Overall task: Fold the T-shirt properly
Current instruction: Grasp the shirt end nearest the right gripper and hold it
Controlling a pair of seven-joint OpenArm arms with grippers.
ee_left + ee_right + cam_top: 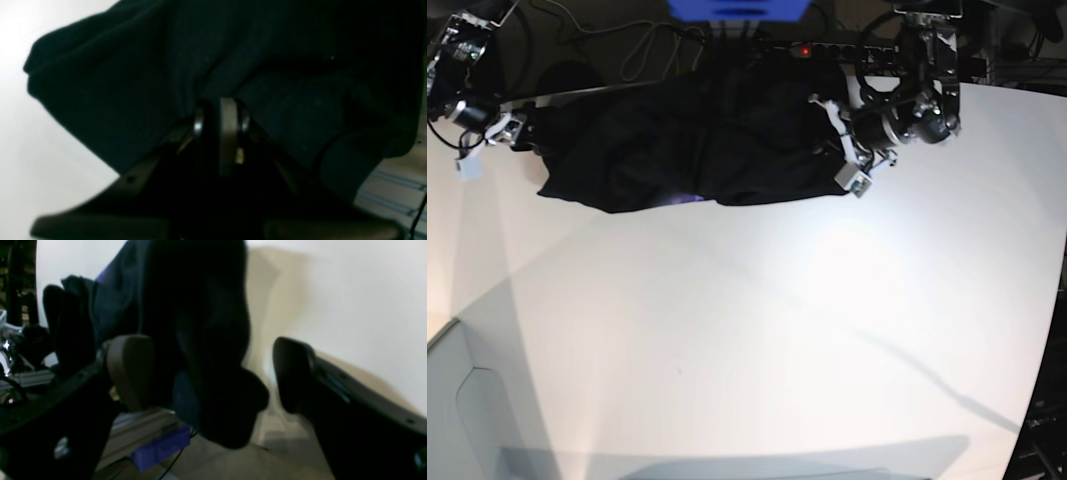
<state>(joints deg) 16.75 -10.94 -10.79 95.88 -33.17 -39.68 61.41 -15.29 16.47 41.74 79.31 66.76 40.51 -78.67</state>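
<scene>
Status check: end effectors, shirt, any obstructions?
Left end effector shut on shirt. Right end effector open, cloth between its jaws. Shirt bunched at table's far edge. No obstructions seen.

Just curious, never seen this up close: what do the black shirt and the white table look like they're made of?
T-shirt: soft matte knit cloth, likely cotton; it sags in limp folds. Table: smooth, hard white board, perhaps laminate; faint sheen and crisp shadows.

Black T-shirt point(697, 140) bunched at table's far edge.
</scene>
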